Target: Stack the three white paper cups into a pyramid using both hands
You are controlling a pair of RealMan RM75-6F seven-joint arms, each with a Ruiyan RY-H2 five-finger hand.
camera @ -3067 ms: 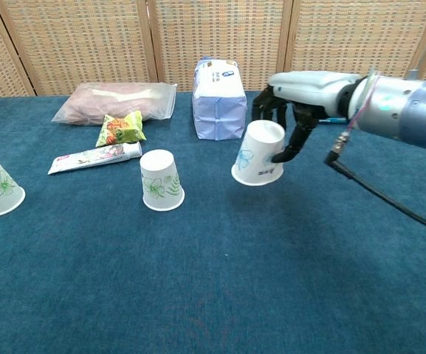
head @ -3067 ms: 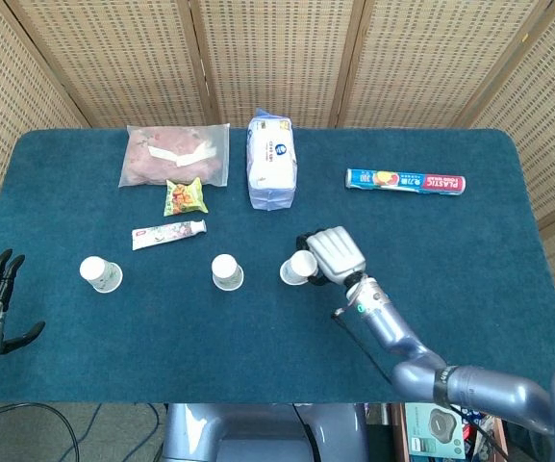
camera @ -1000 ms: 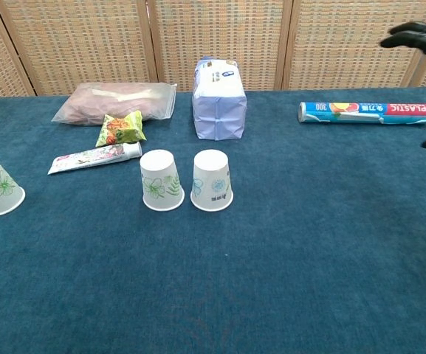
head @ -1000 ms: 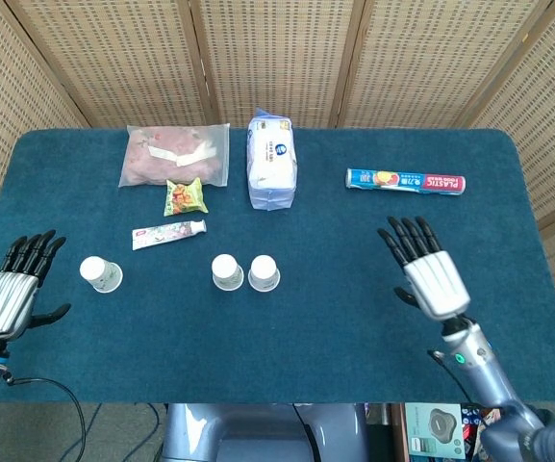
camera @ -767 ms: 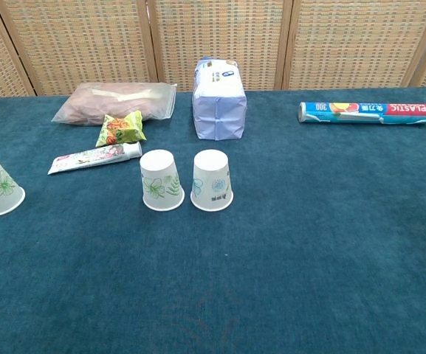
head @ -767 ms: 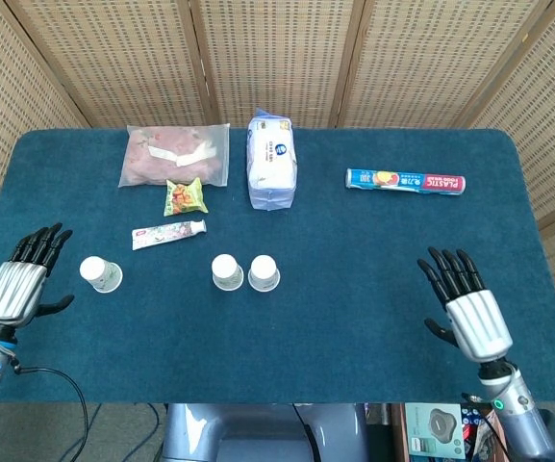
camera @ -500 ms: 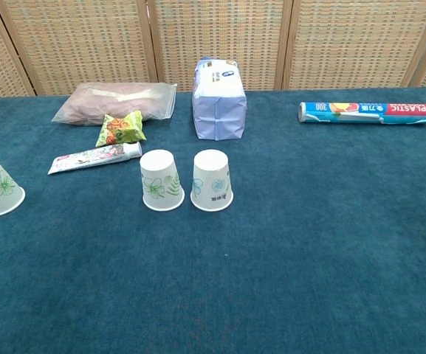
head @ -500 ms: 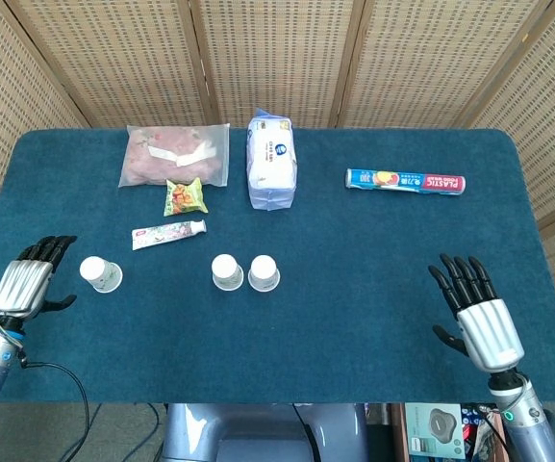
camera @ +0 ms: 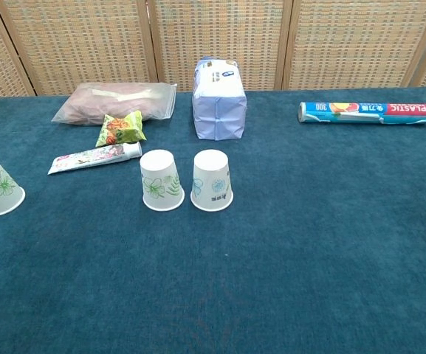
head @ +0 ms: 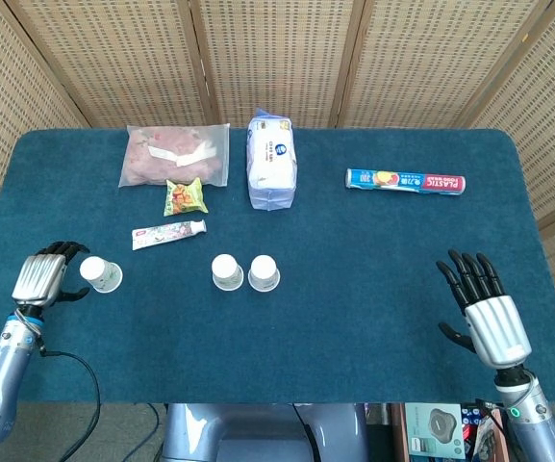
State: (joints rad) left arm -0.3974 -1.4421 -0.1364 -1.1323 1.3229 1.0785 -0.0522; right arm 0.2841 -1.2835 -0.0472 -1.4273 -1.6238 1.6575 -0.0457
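Since the frames from three seconds back, the right robot hand (head: pixel 489 320) has set its paper cup down beside the middle one and pulled back to the table's near right corner, where it now rests with fingers spread and holds nothing. The left robot hand (head: pixel 44 274) has advanced from the near left corner and now lies just beside the third cup (head: pixel 100 274), fingers curling toward it; contact cannot be confirmed, and no grasp is made.

The two base cups, left base cup (head: pixel 226 271) and right base cup (head: pixel 264 272), stand upside down, side by side, near the middle of the table and toward its near edge. The third cup stands well apart from them, near the left edge.

Judged step: base row complete; pickup of the top cup is beginning. The next move calls for the left robot hand to close around the third cup without crushing it, carry it rightward, and seat it inverted, centred across the two base cups.
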